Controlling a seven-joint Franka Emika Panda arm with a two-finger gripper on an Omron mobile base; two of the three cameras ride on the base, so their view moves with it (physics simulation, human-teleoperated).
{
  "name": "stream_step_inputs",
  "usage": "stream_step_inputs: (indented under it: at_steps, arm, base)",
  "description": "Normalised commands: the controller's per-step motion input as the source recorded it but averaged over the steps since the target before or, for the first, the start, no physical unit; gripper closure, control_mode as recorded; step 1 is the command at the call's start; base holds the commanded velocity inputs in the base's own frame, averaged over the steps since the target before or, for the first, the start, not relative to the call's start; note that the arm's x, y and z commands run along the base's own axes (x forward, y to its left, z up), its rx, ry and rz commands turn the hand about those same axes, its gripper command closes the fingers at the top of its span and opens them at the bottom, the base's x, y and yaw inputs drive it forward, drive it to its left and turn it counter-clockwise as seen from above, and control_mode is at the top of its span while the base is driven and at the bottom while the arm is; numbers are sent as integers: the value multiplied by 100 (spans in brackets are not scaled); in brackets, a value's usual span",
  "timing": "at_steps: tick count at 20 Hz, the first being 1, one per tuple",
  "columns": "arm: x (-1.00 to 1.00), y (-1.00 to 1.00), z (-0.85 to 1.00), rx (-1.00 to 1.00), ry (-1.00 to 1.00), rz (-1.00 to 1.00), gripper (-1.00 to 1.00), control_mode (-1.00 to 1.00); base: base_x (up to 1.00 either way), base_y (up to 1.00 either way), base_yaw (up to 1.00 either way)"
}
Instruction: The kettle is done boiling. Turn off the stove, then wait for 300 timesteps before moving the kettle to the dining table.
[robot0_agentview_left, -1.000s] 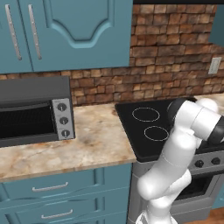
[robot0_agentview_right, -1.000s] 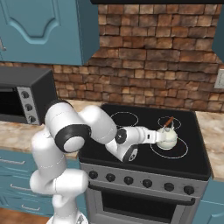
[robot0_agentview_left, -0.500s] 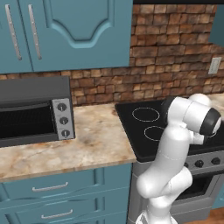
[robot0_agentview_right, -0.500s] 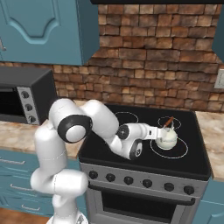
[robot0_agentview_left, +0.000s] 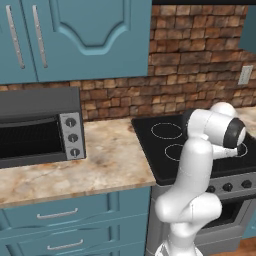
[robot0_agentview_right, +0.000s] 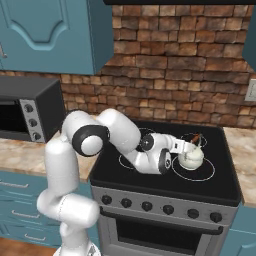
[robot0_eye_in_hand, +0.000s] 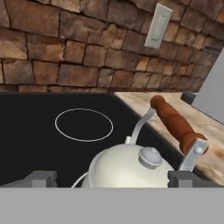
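The gripper (robot0_agentview_right: 186, 148) is held wide open, nothing gripped, its fingertips (robot0_eye_in_hand: 41, 178) seen either side of the kettle (robot0_eye_in_hand: 131, 166). Compared with a second ago, it has been raised to near the top of the kettle, which is seated on the front right ring of the stove (robot0_agentview_right: 150, 175), unmoved

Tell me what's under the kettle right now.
The kettle sits on the stove, inside the front right burner ring. Black glass shows around it; the spot directly beneath its base is covered.
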Motion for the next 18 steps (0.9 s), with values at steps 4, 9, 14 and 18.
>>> stream_step_inputs:
  at_steps: [4, 9, 14, 18]
  arm:
    - [-2, -34, -16, 5, 0, 0, -100, -100]
    - [-23, -46, 0, 4, -1, 0, -100, -100]
    - [-40, -33, 0, 4, -3, 0, -100, -100]
    - [-43, -14, 0, 2, -4, 0, -100, -100]
  base:
    - [0, 0, 0]
    - [0, 0, 0]
    - [0, 0, 0]
    - [0, 0, 0]
